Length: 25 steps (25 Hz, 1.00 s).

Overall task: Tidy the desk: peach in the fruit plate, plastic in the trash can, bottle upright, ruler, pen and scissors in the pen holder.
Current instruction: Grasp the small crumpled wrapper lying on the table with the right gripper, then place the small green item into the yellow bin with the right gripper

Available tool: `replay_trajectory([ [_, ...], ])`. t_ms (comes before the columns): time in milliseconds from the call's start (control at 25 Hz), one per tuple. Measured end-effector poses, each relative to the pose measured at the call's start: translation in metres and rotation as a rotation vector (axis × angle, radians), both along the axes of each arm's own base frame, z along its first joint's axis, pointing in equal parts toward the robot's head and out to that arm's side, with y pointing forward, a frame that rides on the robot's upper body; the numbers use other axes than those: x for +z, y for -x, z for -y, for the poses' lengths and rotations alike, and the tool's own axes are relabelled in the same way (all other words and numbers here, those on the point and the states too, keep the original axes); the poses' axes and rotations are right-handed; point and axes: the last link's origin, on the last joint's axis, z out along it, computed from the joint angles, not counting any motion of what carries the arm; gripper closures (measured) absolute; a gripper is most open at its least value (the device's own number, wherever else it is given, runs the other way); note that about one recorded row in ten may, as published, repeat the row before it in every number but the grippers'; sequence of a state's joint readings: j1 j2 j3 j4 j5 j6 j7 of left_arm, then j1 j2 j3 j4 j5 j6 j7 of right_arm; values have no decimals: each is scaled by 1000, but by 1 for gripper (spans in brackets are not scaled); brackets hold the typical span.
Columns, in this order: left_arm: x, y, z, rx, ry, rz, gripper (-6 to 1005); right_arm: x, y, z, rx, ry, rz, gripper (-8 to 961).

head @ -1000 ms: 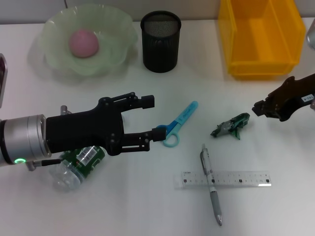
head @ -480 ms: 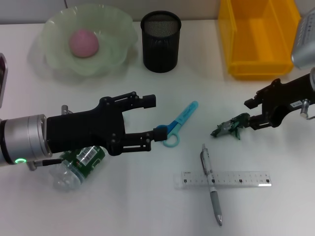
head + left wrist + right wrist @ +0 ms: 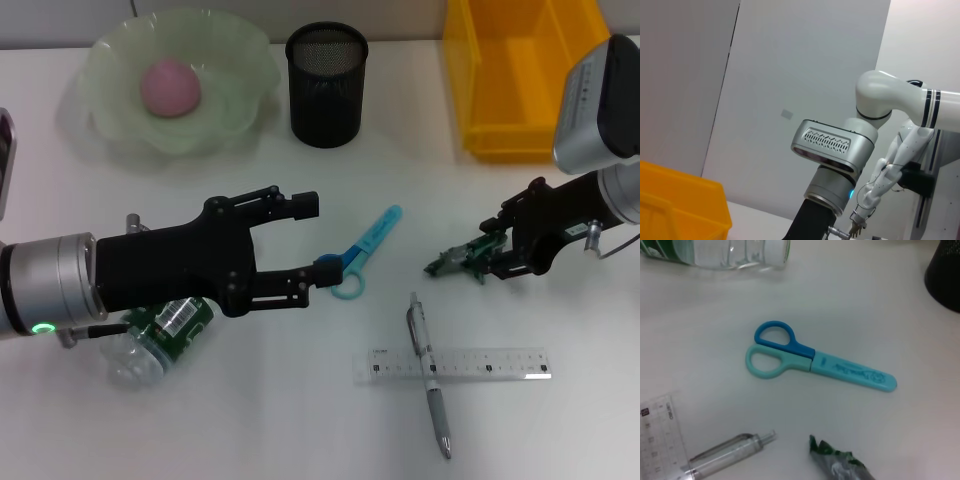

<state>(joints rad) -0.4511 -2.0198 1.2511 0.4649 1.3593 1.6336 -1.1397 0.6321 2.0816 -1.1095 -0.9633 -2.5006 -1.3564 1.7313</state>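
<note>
The crumpled green plastic (image 3: 462, 259) (image 3: 839, 465) lies right of centre. My right gripper (image 3: 498, 246) is open, its fingers straddling the plastic's right end. My left gripper (image 3: 313, 238) hangs open left of the blue scissors (image 3: 366, 250) (image 3: 815, 358), its lower fingertip at the handles. Partly under the left arm, the bottle (image 3: 152, 335) (image 3: 730, 252) lies on its side. The pen (image 3: 428, 376) (image 3: 729, 455) lies across the ruler (image 3: 458, 364) (image 3: 660, 431). The peach (image 3: 170, 87) sits in the green fruit plate (image 3: 230, 60). At the back stands the black mesh pen holder (image 3: 327, 72) (image 3: 945, 274).
A yellow bin (image 3: 528, 75) (image 3: 680, 212) stands at the back right, behind the right arm. The left wrist view shows that bin's corner, the right arm and a wall. Bare white table lies along the front left.
My right gripper has come in from the right edge, moving left and down until its fingers reach the plastic. The left arm and all the objects have stayed put.
</note>
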Motion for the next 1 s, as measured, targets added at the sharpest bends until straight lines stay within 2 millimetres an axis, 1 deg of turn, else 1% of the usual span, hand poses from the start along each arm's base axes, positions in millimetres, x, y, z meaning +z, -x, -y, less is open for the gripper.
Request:
replay_trajectory([
  [360, 1, 0, 0, 3, -4, 6, 182, 5, 0, 0, -8, -30, -41, 538],
  [560, 1, 0, 0, 3, -6, 7, 183, 14, 3, 1, -21, -61, -123, 786],
  [720, 1, 0, -1, 0, -10, 7, 183, 31, 3, 4, -40, -91, -246, 948],
  [760, 1, 0, -1, 0, -10, 7, 183, 31, 3, 4, -40, -91, -246, 949],
  [840, 2, -1, -1, -2, -10, 7, 183, 41, 6, 9, -38, -100, -350, 953],
  [880, 2, -1, -2, -6, -11, 6, 183, 57, 6, 14, -32, -152, -496, 954],
  [920, 2, -1, -2, -7, -11, 5, 183, 64, 5, 15, -29, -190, -554, 949],
  [960, 2, -1, -2, -7, -11, 5, 183, 64, 5, 15, -29, -190, -554, 943],
  [1000, 2, -2, -1, -9, -10, 3, 183, 78, 0, 19, -7, -288, -665, 938],
])
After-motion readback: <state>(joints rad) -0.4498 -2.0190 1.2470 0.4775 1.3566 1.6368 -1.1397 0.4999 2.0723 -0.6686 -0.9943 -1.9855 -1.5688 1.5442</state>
